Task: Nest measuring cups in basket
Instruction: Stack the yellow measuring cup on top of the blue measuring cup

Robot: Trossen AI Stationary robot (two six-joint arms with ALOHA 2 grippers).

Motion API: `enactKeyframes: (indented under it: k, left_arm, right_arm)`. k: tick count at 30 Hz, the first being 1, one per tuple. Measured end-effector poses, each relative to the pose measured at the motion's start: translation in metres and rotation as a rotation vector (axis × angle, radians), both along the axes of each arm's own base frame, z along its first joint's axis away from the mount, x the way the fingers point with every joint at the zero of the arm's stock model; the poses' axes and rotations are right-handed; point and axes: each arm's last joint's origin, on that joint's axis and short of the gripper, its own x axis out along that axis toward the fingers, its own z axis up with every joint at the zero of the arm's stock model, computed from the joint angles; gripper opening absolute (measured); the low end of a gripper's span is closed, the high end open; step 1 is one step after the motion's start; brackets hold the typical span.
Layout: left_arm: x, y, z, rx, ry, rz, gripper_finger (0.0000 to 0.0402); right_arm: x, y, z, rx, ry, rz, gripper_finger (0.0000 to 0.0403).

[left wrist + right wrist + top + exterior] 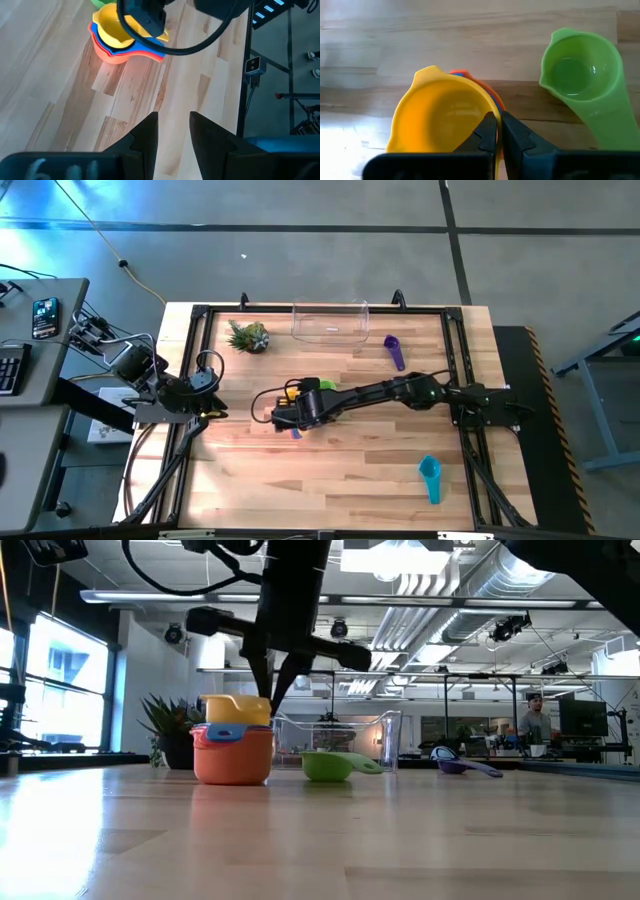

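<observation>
A stack of nested measuring cups (234,748) stands on the table's middle: orange at the bottom, then red and blue, with the yellow cup (437,115) on top. My right gripper (496,131) reaches in from the right and is shut on the yellow cup. The green cup (582,75) lies just right of the stack. The purple cup (394,351) lies near the clear basket (330,322) at the far edge. The teal cup (430,478) lies near the front right. My left gripper (172,134) waits open at the table's left side, touching nothing. My right gripper holds the yellow cup by its rim (492,107), on the side nearest the green cup. One finger is inside the bowl and one outside, pinching the wall. The fingers (278,690) come from above, pointing down. The cup sits upright in the stack, which rests on the table.
A small spiky potted plant (248,337) stands left of the basket near the far edge. A black frame (195,360) runs around the wooden table top. Bare wood lies between the stack and the near edge.
</observation>
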Motion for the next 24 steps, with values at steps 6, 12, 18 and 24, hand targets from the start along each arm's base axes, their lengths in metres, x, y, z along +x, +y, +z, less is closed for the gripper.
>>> enactKeyframes:
  k: [6,12,18,24]
  left_arm:
    - [0.000,0.000,0.000,0.001,0.000,-0.001,0.0104]
    - [0.000,0.000,0.000,-0.001,0.001,-0.003,0.0104]
    - [0.000,0.000,0.000,-0.001,0.001,-0.003,0.0104]
    - [0.000,0.000,0.000,-0.003,0.001,-0.002,0.0104]
  right_arm:
    - [0.001,-0.003,-0.003,0.016,0.006,-0.010,0.0020]
    - [0.003,-0.004,-0.007,0.027,0.009,-0.010,0.0048]
    - [0.003,-0.004,-0.007,0.021,0.009,-0.009,0.0069]
    - [-0.008,-0.005,-0.001,0.036,0.111,0.001,0.0073]
